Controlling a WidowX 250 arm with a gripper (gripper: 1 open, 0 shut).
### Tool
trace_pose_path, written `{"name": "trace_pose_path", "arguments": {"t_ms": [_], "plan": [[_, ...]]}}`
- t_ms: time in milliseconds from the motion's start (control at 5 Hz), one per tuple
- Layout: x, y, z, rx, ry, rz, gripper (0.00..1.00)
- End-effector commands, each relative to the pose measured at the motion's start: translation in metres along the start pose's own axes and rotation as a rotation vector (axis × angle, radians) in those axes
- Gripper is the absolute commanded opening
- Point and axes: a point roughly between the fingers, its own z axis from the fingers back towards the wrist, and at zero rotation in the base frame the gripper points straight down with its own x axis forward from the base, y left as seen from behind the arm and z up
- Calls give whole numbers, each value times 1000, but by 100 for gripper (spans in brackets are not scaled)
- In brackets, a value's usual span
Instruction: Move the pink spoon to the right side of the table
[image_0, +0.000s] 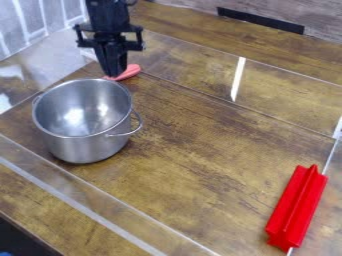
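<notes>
Jaws (112, 66) clenched, pointing straight down, not holding the pink spoon (126, 72), which lies just right of and below the tips, long axis roughly level. Steel pot (83, 120) lies near, below; the surface's (201, 150) right side lies well apart.

view: one camera only | position: high, off the near corner of the table (214, 170) | facing: obliquely down and across the planks | range: medium, the steel pot (84, 120) near left, the red ridged bar (297, 205) at lower right | shared area: no second view
</notes>
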Motion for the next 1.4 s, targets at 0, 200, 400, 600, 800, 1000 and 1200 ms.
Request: {"name": "trace_pose_path", "arguments": {"t_ms": [0, 200, 400, 600, 800, 1000, 1200], "plan": [[8, 3, 23, 6, -57, 3, 100], [9, 5, 8, 10, -47, 1, 100], [9, 7, -9, 13, -42, -1, 0], [14, -1, -14, 17, -42, 17, 0], [21, -14, -15, 3, -38, 37, 100], [24, -21, -6, -7, -41, 82, 0], [25, -22, 0, -4, -44, 129, 0]]}}
